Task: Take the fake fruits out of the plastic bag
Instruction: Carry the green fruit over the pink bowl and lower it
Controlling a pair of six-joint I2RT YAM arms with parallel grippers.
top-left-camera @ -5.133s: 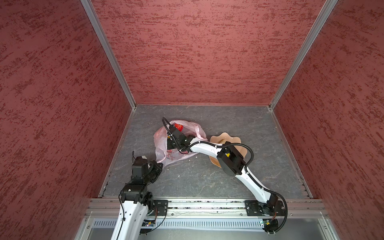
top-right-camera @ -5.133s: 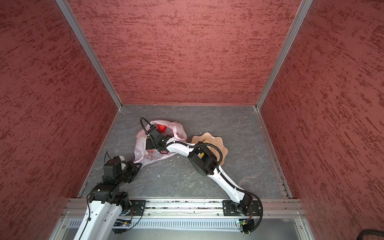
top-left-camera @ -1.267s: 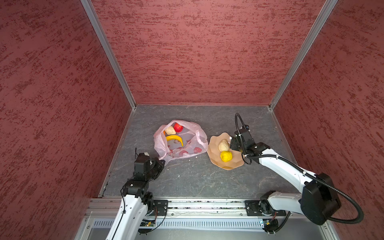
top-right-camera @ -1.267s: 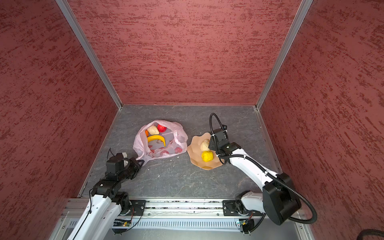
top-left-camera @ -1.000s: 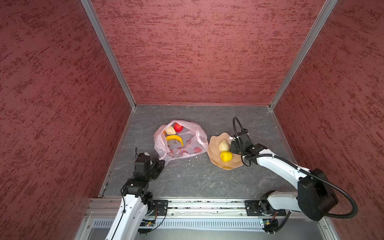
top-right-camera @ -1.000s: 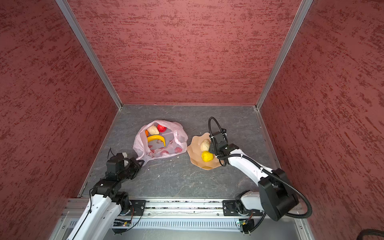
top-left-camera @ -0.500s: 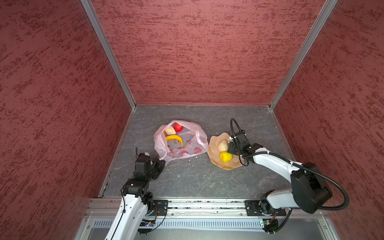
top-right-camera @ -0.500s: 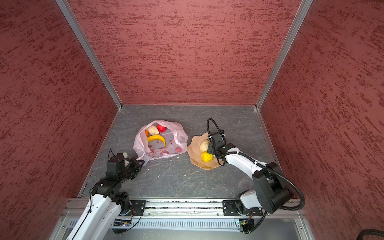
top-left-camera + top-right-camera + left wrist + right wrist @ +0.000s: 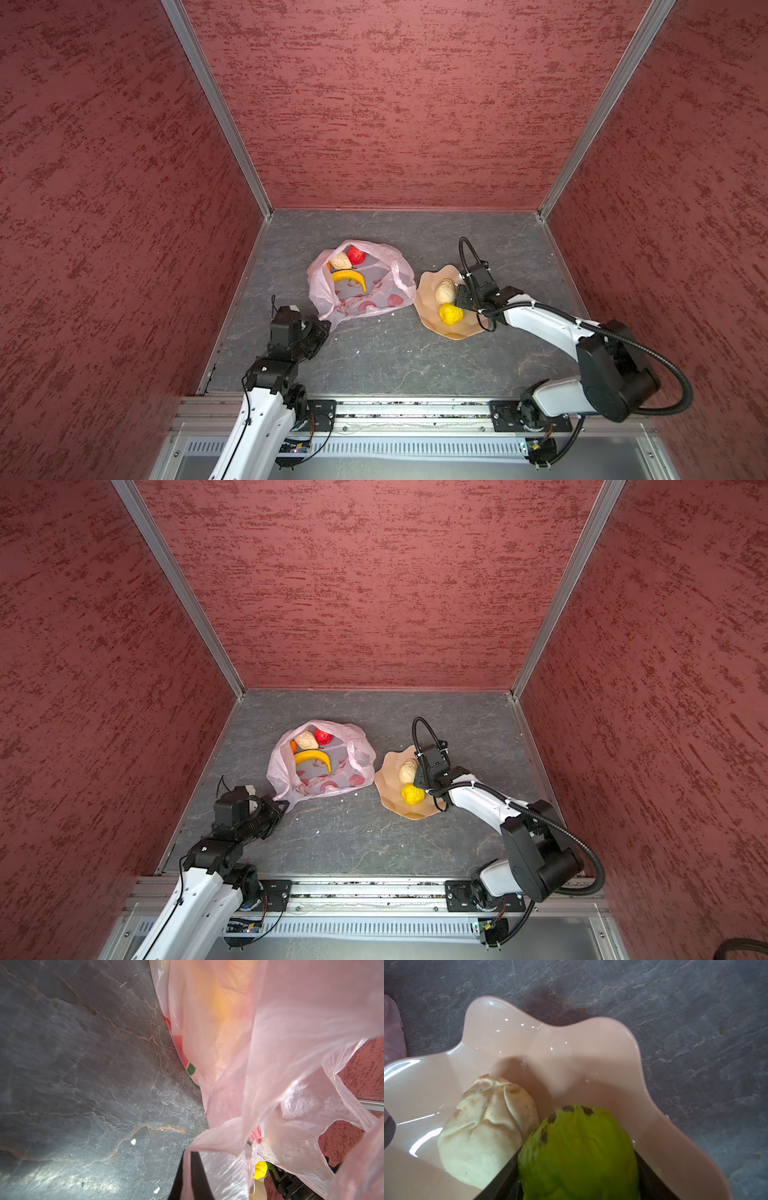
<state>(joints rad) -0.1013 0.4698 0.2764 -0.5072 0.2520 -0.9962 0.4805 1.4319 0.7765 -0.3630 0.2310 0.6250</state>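
**Fruit transfer from bag to plate, shown in both top views.** The right tool is clamped on a green fruit, with its fingers pressing on opposite flanks. In the right wrist view this fruit hangs just over the tan wavy-edged plate, close beside the plated cream fruit. Whether the two touch cannot be told. A bumpy yellow fruit lies on the plate just below the tool in the frame.

The relation that matters is vertical. Bare plate appears to lie directly under the held fruit, so release should need only a short descent and a parting of the fingers. The right arm reaches in from the lower right of the frame, with its forearm low and its wrist turned toward the plate's centre.

The left tool, fingers together, pinches the near corner of the plastic bag at centre-left, and its arm is folded short. The bag lies mouth-open on the desk, left of the plate and right up against it.

Inside the bag are:
- a banana, its long axis running left to right across the frame
- a red fruit
- a second cream fruit
- a sliver of orange fruit

These fruits sit well to the left of the right tool. The left arm is nearer to them but occupied.
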